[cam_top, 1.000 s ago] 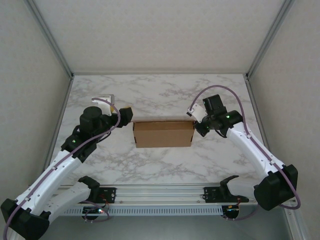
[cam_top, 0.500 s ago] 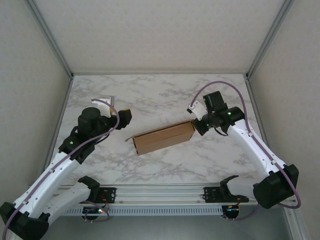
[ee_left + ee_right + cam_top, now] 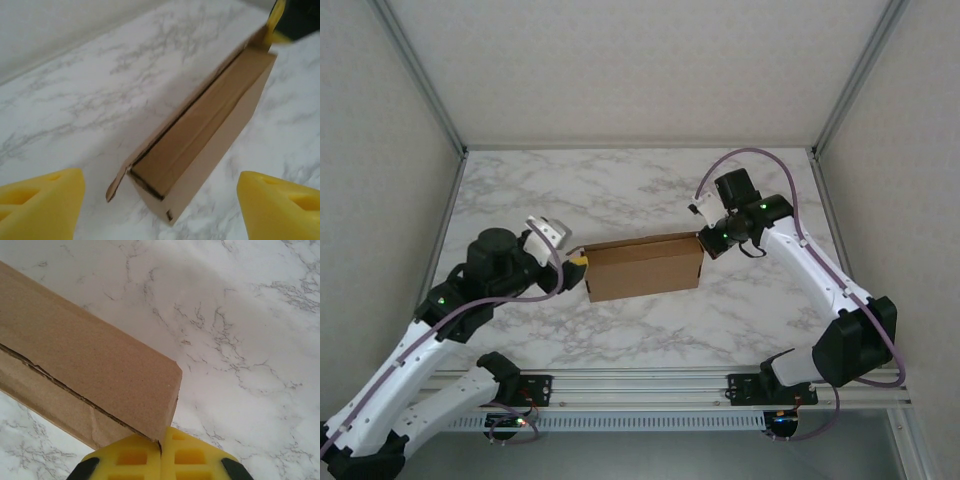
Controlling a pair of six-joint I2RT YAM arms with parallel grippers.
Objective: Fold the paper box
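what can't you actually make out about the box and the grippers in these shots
Right wrist view: the plain brown cardboard box runs off the left edge; how much of it the shut right gripper pinches is hidden between its yellow fingers.
Left wrist view: the box's far end is blurred, so its flap there is unclear.
Every view: the box's inside, covered by its folded panels.

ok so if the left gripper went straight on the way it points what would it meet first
The paper box: its near end sits between the fingers of the open left gripper, so it would probably meet the loose corner flap first. Depth is unclear.
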